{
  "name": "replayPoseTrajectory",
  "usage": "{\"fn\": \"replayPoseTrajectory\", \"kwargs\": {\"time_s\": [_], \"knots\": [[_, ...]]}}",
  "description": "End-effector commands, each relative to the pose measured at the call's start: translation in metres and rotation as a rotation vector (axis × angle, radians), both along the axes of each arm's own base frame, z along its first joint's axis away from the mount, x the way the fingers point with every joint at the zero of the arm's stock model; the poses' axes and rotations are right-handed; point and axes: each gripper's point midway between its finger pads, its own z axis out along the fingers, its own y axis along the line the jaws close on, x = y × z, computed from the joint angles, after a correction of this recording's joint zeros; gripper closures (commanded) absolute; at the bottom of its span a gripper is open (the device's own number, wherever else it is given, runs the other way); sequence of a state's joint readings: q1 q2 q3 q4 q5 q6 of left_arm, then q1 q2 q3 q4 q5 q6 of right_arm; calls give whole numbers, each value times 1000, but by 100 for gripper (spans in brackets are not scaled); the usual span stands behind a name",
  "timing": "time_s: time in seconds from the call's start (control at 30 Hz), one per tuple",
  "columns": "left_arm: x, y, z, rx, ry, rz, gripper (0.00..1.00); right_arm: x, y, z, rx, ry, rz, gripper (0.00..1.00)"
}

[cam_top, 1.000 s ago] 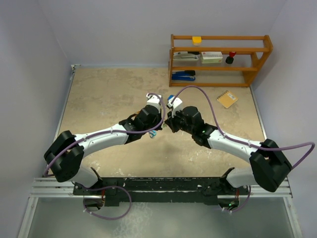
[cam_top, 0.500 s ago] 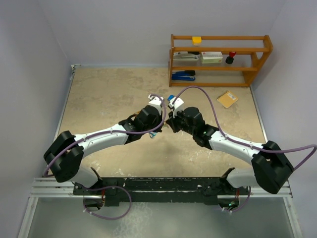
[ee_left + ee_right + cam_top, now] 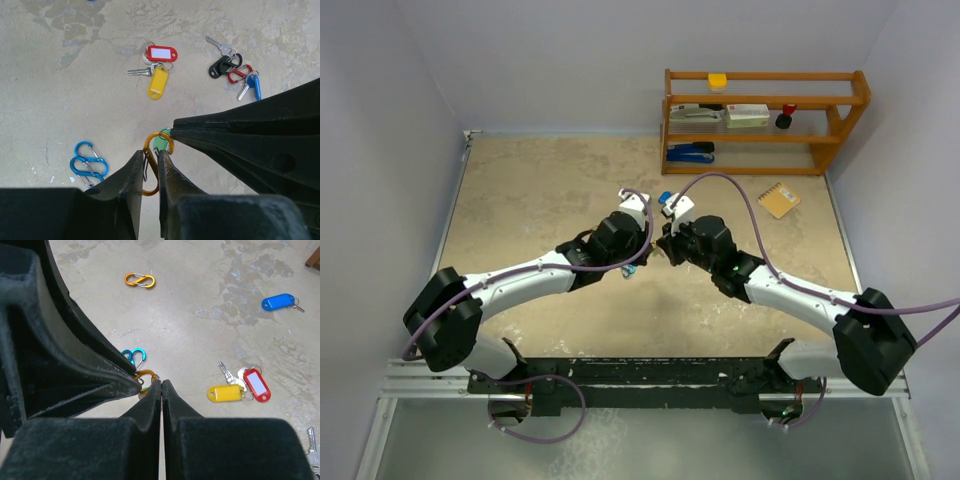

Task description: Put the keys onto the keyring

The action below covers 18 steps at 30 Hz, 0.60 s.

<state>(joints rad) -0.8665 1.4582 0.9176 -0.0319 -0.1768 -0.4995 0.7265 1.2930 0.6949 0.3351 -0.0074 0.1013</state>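
Note:
My left gripper point(image 3: 150, 153) is shut on an orange figure-eight clip point(image 3: 151, 172), held above the table. My right gripper point(image 3: 161, 382) is shut, tip against that clip's upper loop point(image 3: 145, 375). Its fingers point(image 3: 215, 131) pinch the small ring of a green-tagged key point(image 3: 161, 143), which shows through the loop. Whether the ring is hooked on the clip I cannot tell. On the table lie a red-tagged key point(image 3: 161, 52), a yellow-tagged key point(image 3: 157, 83), a black-tagged key point(image 3: 220, 65) and a blue-tagged key point(image 3: 256, 86). In the top view both grippers point(image 3: 632, 262) point(image 3: 666, 250) meet at mid-table.
Blue figure-eight clips point(image 3: 88, 164) lie left of the held clip. A red clip point(image 3: 240, 74) lies by the black tag. Another orange clip point(image 3: 139, 280) and another blue-tagged key point(image 3: 277, 301) lie further off. A wooden shelf point(image 3: 760, 120) and a notebook point(image 3: 779, 199) stand at the back right.
Both arms have shifted only slightly. The grippers stay tip to tip at mid-table, each holding what it held before.

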Motion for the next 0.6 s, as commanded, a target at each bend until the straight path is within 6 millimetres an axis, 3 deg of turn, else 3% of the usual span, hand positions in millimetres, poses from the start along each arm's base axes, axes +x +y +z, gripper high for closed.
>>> {"fn": "replayPoseTrajectory", "kwargs": {"time_s": [0.0, 0.07, 0.13, 0.37, 0.57], "knots": [[-4, -3, 15, -27, -36, -32, 73, 9, -8, 16, 14, -66, -52, 100], [-4, -1, 17, -29, -39, -24, 54, 10, -9, 16, 11, -66, -59, 100], [-4, 0, 18, -29, -43, -16, 45, 10, -10, 17, 9, -68, -65, 100], [3, 18, 29, -34, -89, 82, 36, 12, -14, 15, -3, -66, -88, 100], [14, 63, 47, -50, -165, 306, 28, 13, -22, 14, -18, -63, -123, 100]]}}
